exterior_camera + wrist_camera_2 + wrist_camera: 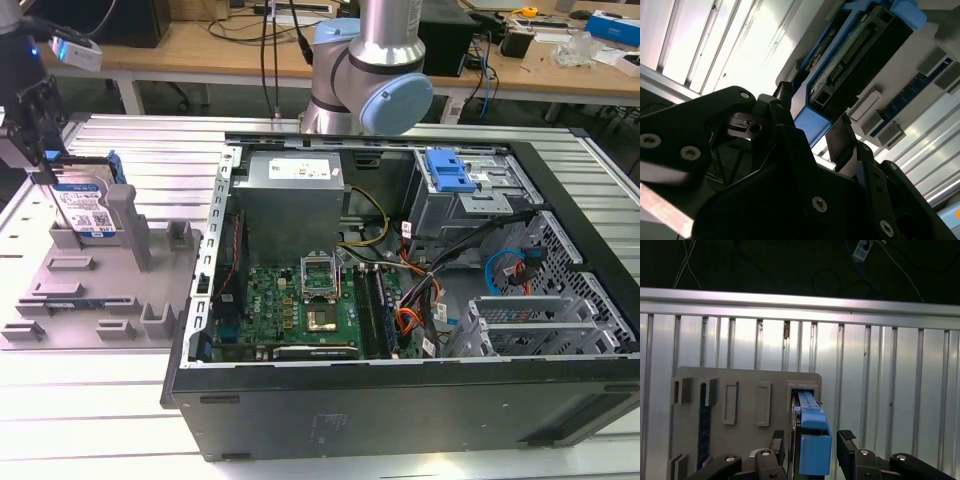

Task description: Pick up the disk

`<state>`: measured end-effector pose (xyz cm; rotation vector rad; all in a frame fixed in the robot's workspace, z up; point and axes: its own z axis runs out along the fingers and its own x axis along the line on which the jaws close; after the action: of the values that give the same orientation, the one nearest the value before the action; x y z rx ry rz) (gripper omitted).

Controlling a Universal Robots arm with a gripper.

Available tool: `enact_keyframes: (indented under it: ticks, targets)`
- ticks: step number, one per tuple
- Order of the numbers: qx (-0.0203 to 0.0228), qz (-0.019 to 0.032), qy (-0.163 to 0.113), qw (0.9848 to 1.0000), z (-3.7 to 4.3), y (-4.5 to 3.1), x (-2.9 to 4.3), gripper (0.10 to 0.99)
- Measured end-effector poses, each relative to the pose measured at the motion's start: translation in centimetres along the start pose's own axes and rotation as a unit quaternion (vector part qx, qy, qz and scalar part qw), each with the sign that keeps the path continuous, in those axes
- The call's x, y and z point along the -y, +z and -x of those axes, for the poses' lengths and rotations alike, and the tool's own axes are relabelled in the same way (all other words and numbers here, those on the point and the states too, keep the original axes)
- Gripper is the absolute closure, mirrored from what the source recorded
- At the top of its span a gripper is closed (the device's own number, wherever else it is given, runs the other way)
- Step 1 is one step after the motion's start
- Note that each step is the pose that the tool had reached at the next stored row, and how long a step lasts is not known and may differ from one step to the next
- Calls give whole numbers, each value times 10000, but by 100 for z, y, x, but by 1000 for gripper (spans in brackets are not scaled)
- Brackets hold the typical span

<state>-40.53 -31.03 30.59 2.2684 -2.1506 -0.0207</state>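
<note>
The disk (85,212) stands on edge in the grey fixture (100,290) on the slatted desk (90,400), at the exterior view's left, beside the open computer case (400,300). The jaws hang directly over it, spread wide and straddling its blue-railed upper edge. A gap seems to show on each side in the first wrist view, though contact is hard to rule out.

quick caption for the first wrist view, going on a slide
Open end effector straddles the blue-railed disk standing on edge in the grey fixture on the slatted metal table.
</note>
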Motion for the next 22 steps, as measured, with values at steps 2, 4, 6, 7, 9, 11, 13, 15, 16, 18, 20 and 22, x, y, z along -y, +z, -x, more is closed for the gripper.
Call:
enact_keyframes:
  ticks: [2, 4, 6, 7, 9, 11, 13, 15, 16, 18, 20, 22]
  targets:
    - [0, 1, 11, 10000, 0, 5, 0, 545]
    - [1, 0, 41, 10000, 0, 13, 0, 545]
    - [1, 0, 59, 10000, 0, 20, 0, 545]
    - [1, 0, 63, 10000, 0, 21, 0, 545]
    - [1, 1, 66, 10000, 0, 23, 0, 545]
    - [1, 0, 66, 10000, 0, 24, 1, 545]
    - [1, 0, 67, 10000, 0, 24, 1, 545]
    - [1, 0, 67, 10000, 0, 27, 1, 545]
    - [1, -1, 67, 10000, 0, 35, 1, 545]
    - [1, 1, 67, 10000, 0, 40, 1, 545]
    - [1, 0, 67, 10000, -1, 52, 1, 545]
    - [1, 0, 67, 10000, -2, 60, 1, 545]
